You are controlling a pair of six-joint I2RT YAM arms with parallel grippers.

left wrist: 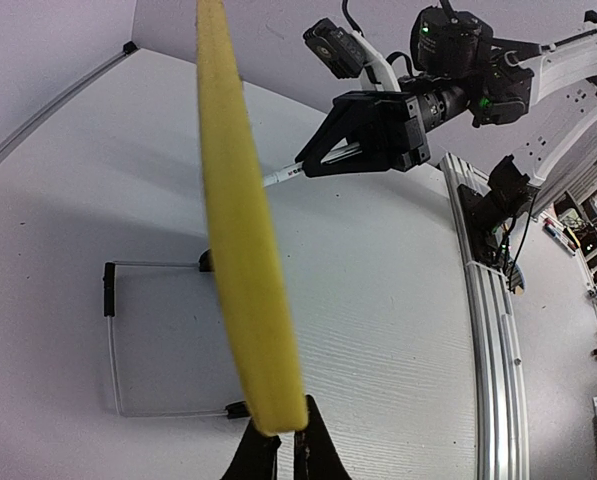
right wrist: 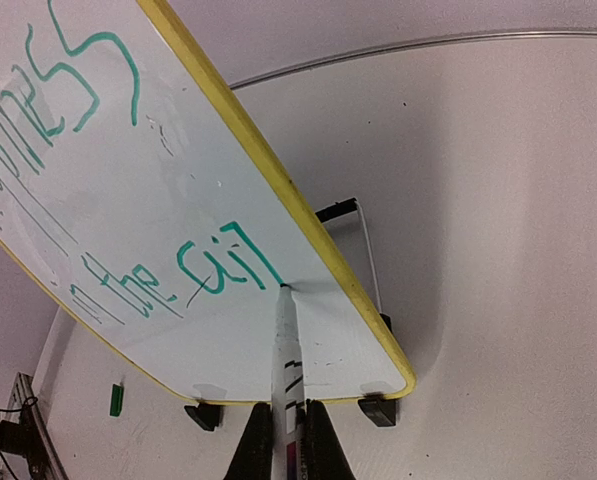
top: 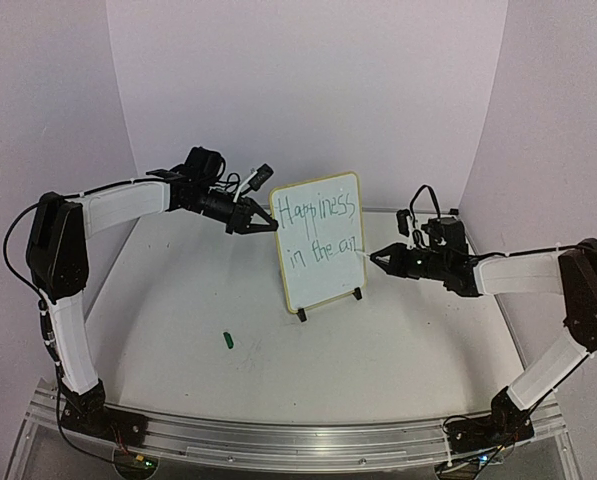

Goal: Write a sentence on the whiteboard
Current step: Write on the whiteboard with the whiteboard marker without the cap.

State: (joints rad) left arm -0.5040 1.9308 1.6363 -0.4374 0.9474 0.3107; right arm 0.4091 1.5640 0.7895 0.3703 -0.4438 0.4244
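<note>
The whiteboard (top: 323,275) stands upright on two black feet mid-table, with a pale yellow frame. The sentence (top: 318,225), in green, reads "Happiness in the ai" over two lines, with the last "r" unfinished. My left gripper (top: 263,222) is shut on the board's upper left edge; the left wrist view shows the yellow frame (left wrist: 238,230) edge-on between my fingers (left wrist: 323,450). My right gripper (top: 378,257) is shut on the white marker (right wrist: 288,350). Its tip touches the board (right wrist: 128,190) at the lower end of the unfinished "r". My right gripper (right wrist: 286,435) also shows in the left wrist view (left wrist: 318,160).
The marker's green cap (top: 227,340) lies on the table in front of the board, left of it, and shows in the right wrist view (right wrist: 116,400). A wire stand (left wrist: 113,340) props the board from behind. An aluminium rail (top: 278,440) runs along the near edge.
</note>
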